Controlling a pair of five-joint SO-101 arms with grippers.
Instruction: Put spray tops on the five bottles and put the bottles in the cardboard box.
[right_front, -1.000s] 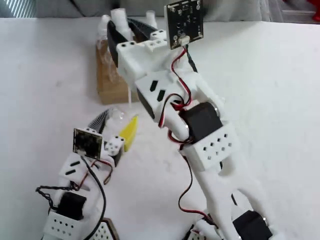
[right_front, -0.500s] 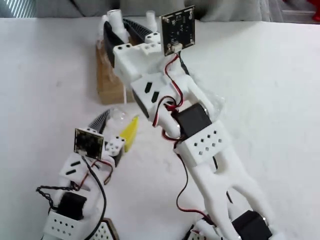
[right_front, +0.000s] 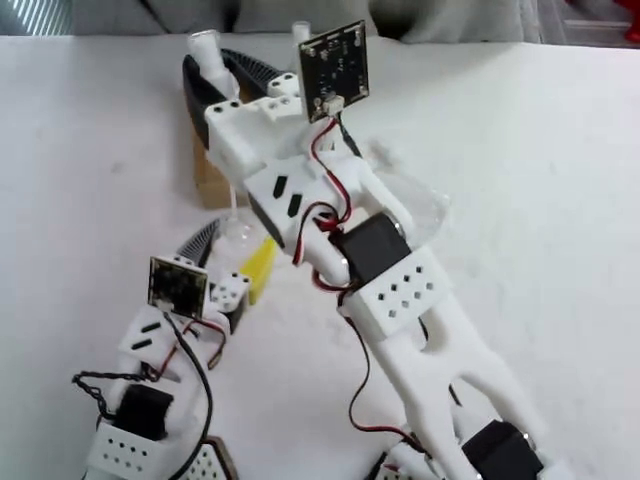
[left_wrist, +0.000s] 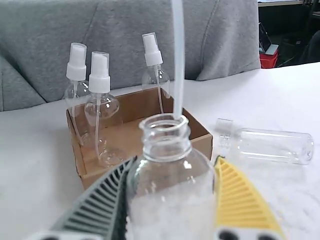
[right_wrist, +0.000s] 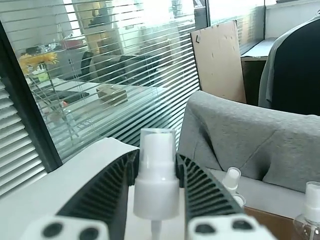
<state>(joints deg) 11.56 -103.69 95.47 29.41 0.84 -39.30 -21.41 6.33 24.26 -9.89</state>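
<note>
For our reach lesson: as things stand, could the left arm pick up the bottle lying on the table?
Probably not yet. The left tool is shut on the upright bottle, and the right arm hangs over the lying bottle, partly covering it.

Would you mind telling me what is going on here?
The left pincer holds an open clear bottle upright. The right pincer holds a white spray top above it, its tube reaching the neck. Three capped bottles stand in the brown cardboard box; one uncapped bottle lies beside it.
</note>
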